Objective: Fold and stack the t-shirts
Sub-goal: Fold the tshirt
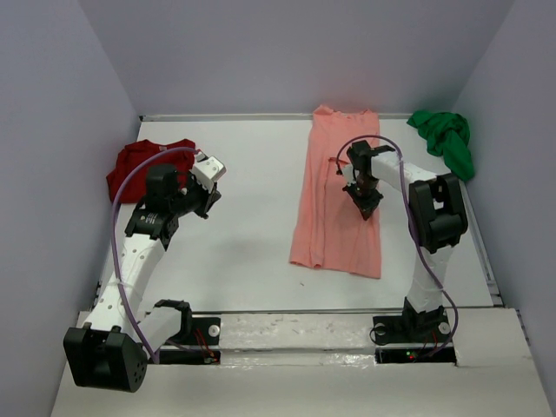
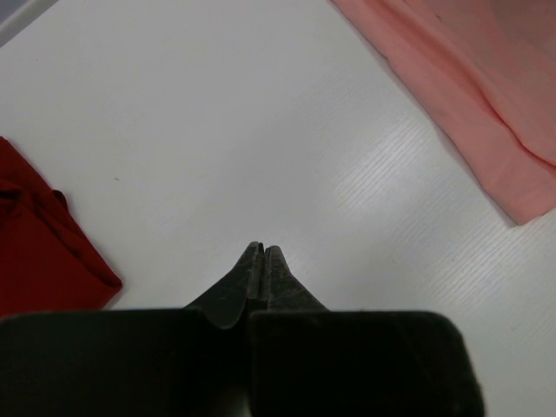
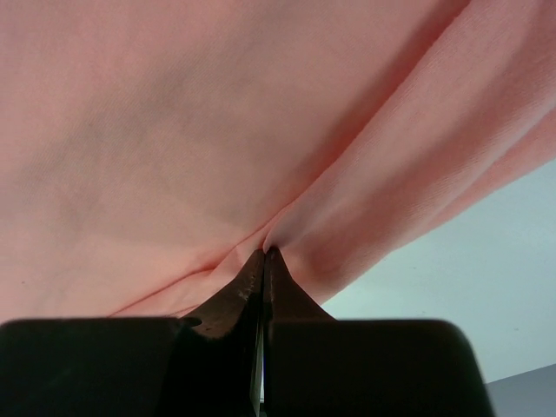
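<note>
- Only the right wrist view shows the right gripper (image 3: 263,253) clamped on the salmon-pink cloth t-shirt (image 3: 217,130).
- The left gripper (image 2: 262,250) is closed on nothing.
- Three t-shirts are counted overhead; the bright green cloth t-shirt (image 1: 445,139), at upper right, is seen only there.

Bright, even light; soft shadows, faint glare.

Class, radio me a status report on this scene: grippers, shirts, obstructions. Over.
Left gripper shut, empty, over bare table. Right gripper shut on pink shirt, pinching a fold. Red shirt at left, green shirt bunched far right. Nothing blocking seen.
</note>
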